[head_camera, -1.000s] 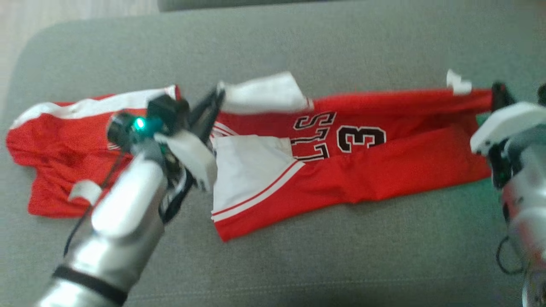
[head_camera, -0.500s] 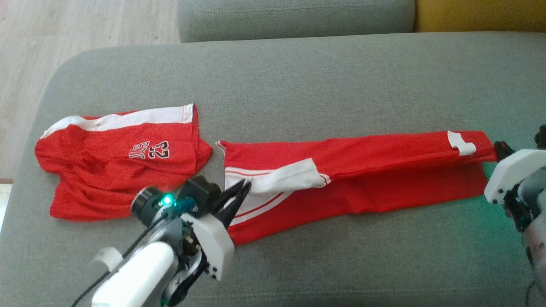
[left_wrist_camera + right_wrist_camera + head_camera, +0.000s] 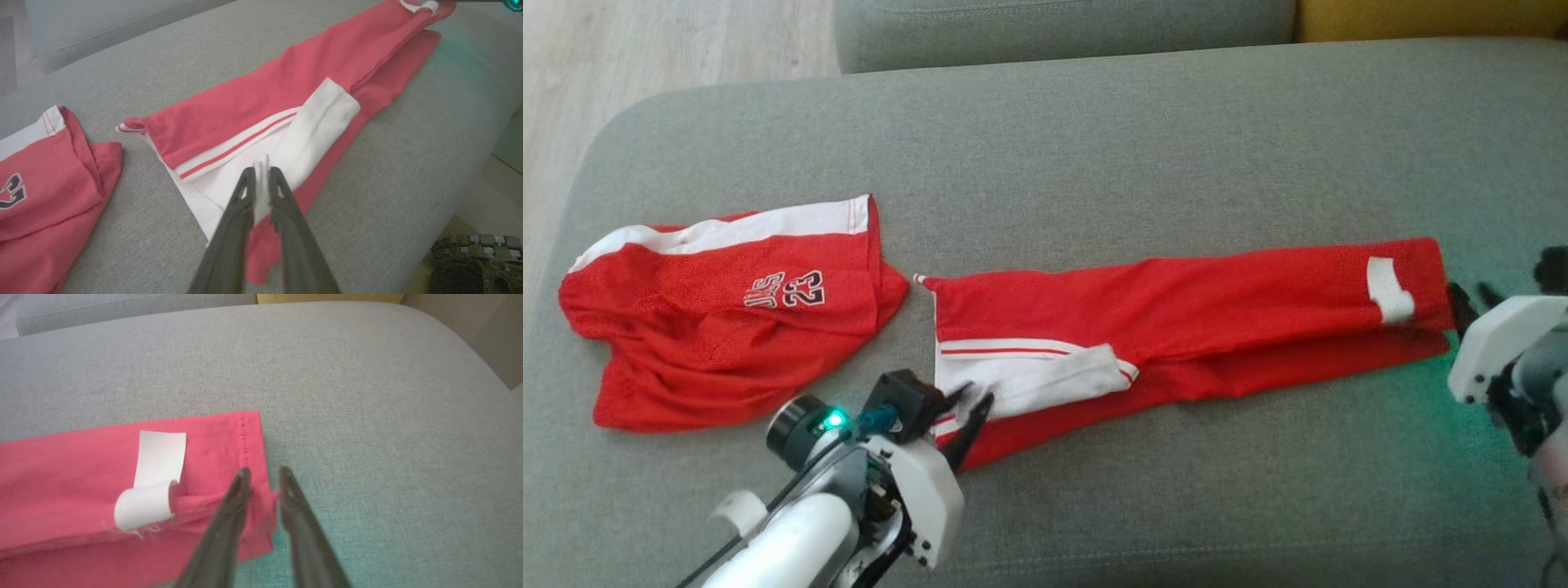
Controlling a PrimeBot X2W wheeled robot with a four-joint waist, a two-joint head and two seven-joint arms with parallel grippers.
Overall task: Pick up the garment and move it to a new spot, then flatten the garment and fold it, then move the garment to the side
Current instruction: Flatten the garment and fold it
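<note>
Pinching white cloth of the garment [image 3: 1217,302] in my left gripper [image 3: 262,171], right gripper [image 3: 264,471] slightly parted at its hem, I risk dragging the fold open.

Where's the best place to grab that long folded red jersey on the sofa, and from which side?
Grip the stitched hem at the right end of the jersey, beside the white label. The upper layer is still raised off the lower one there, so I'd come in low from the right, along its length.
</note>
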